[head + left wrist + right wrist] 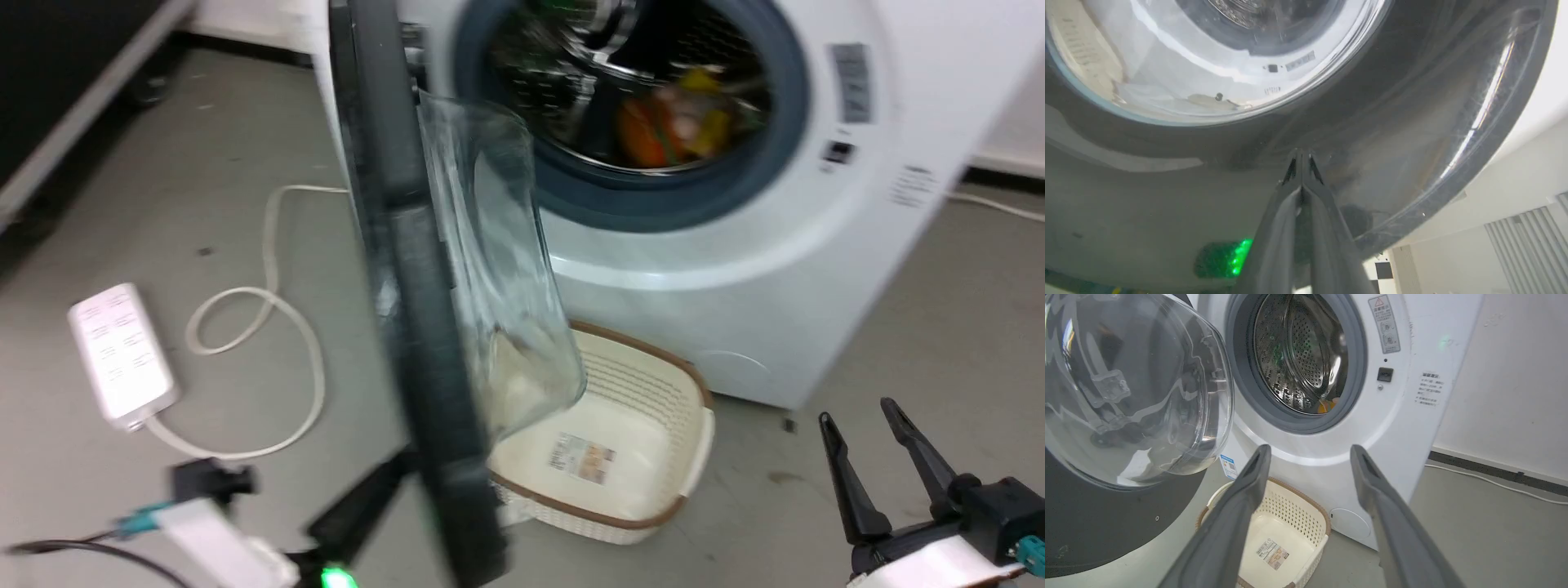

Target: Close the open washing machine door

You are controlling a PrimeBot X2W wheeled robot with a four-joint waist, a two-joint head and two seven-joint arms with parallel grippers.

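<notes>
l pincer (1301, 156) closed, tips at washing machine door (1404, 106) rim; r pincer (856, 410) open, well apart

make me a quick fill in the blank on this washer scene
The washing machine door is ___, not latched.
The left gripper is ___, its tips at the door's black rim.
The right gripper is ___ and holds nothing.
The cream basket sits on the ___ before the washing machine.
Missing words: open; shut; open; floor
</notes>
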